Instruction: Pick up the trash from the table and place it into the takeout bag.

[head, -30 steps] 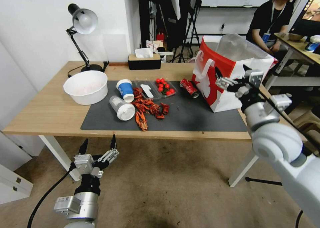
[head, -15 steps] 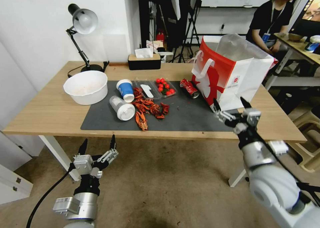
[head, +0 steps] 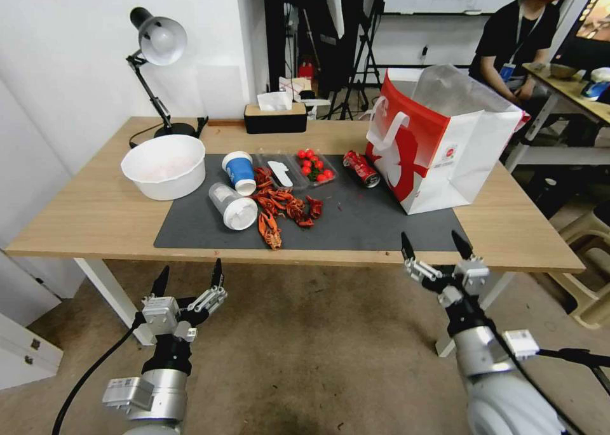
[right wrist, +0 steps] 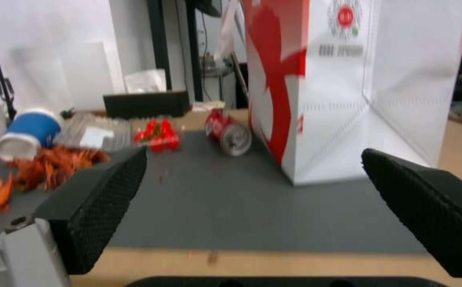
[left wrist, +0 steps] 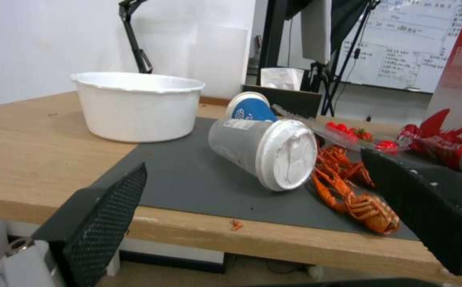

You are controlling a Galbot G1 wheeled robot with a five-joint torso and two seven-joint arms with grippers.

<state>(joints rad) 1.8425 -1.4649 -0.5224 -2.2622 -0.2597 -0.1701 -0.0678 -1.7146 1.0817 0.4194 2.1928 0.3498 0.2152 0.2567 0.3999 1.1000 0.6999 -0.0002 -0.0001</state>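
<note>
Red-and-white paper takeout bag [head: 445,149] stands upright at the right end of the dark grey mat [head: 356,222], mouth open w/ clear liner poking up; can't see inside, so what it already holds is unknown

Progress, judged from layout: most trash not yet bagged
- white-looking paper bowl [head: 164,166], upright on bare wood just off the mat's left edge
- blue-and-white paper cup [head: 239,171], tipped over on the mat
- clear plastic cup w/ white lid [head: 232,206], on its side just in front of the blue cup, lid toward the tabletop's [head: 82,213] front edge
- red drink can [head: 361,168], lying on its side, just beside the bag's red face
- also loose: orange-red crayfish shells [head: 283,209] mid-mat, clear tray w/ small red fruit [head: 314,166] behind them

Left gripper [head: 188,283]: low, in front of tabletop edge, jaws apart, holding nothing
Right gripper [head: 435,251]: at front edge, below the bag, jaws spread wide, holding nothing

Est. early/mid stage, every visible item left to pick
</note>
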